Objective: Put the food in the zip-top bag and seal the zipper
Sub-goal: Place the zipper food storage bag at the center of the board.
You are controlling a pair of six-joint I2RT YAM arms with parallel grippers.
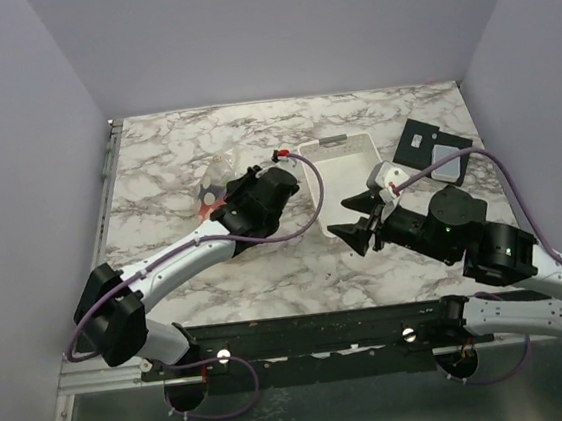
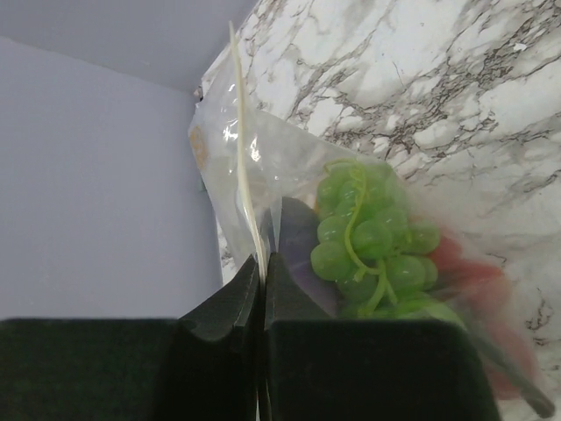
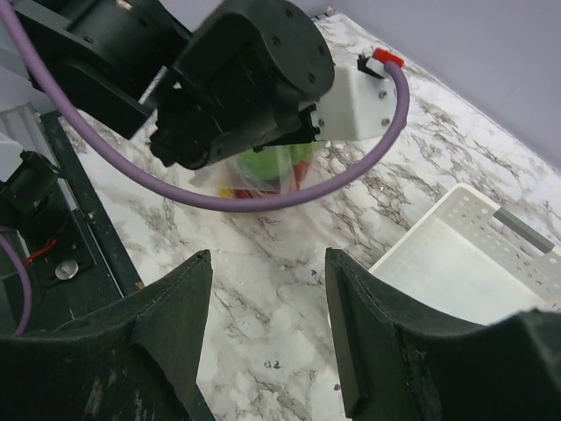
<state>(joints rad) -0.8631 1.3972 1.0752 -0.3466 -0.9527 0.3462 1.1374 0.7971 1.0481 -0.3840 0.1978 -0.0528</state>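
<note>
**Left gripper** [image 2: 263, 263]: clenched. The jaws meet with only a sliver between them and pinch the mouth edge of the zip-top bag [image 2: 263, 167]. The zipper [image 2: 238, 132], a thin pale strip, runs straight out from between the fingers toward the far wall.

**Right gripper** [image 3: 267, 259]: released, jaws well apart, nothing between them and nothing touched. It hangs above bare surface and is aimed toward the left arm's wrist.

**Zip-top bag** [image 1: 214, 174]: clear, crinkly film, on the left far part of the surface [image 1: 253, 133], left of the white basket [image 1: 348, 175] and apart from it. Whether it rests on the marble or is lifted off it cannot be told.

**Food, seen through the film:**
- green grape cluster [image 2: 364, 237], sharpest and nearest the fingers
- dark purple piece [image 2: 298, 232], just beside the grapes on the zipper side
- red pieces [image 2: 469, 267], blurred, beyond the grapes
- yellow and red show faintly under the left wrist in the right wrist view, with green [image 3: 267, 165]

**Edges and room:**
- The bag sits near the left wall. Open marble lies beyond it toward the back wall.
- A broad patch of marble separates the two grippers.
- The white basket [image 3: 456, 263] stands just right of the right gripper's line, its near corner close to the right finger.
- Two dark flat squares [image 1: 421, 141] lie at the far right, well apart from the bag.
- A purple cable [image 3: 263, 200] loops below the left wrist, between the right gripper and the bag.
</note>
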